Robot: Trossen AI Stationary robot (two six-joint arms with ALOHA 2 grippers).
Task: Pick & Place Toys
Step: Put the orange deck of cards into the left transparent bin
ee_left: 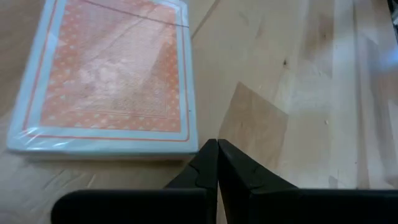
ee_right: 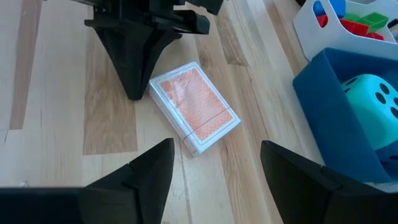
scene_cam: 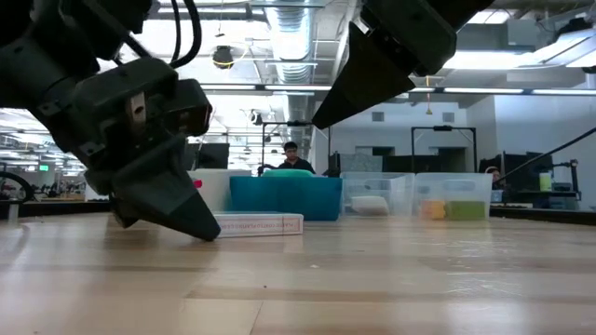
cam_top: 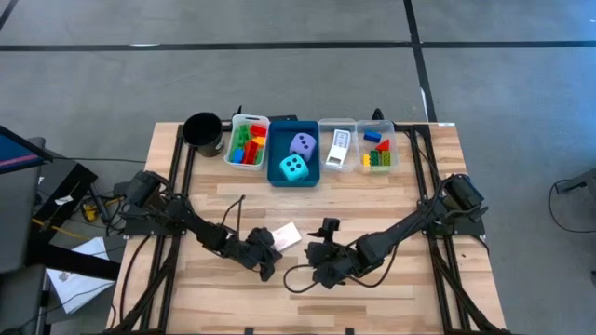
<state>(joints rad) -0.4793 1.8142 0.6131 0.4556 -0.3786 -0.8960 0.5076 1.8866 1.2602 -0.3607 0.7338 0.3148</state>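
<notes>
While my left pincer (ee_left: 217, 163) rests with its tips pressed together on the bare wood, gripping nothing, the card pack (ee_left: 109, 78) lies flat just beside it — orange patterned back up, wrapped in clear film. On the desk (cam_top: 410, 288) this pair sits a little left of the middle, well short of the back edge; from table height, my closed fingers (scene_cam: 177, 209) point down to the wood right at the pack's end.

My right pincer (ee_right: 214, 171) is further right, near the middle of the desk, its two fingers standing apart with only bare wood between them. It is raised off the surface and faces the pack, holding nothing.

Along the back edge, left to right: a black cup (cam_top: 202, 131) near the back left corner, a white tray (cam_top: 232, 152) heaped with red, green and yellow bricks (cam_top: 248, 144), then a blue tray (cam_top: 277, 177) holding the lavender die (cam_top: 302, 143) and the cyan die (cam_top: 294, 167). Next comes a clear tray (cam_top: 323, 126) with a white device with a dark panel in it, and last a clear tray (cam_top: 395, 149) with more bricks (cam_top: 376, 152) — red, blue, yellow, green.

A person (scene_cam: 293, 158) sits in the room far behind the desk.
</notes>
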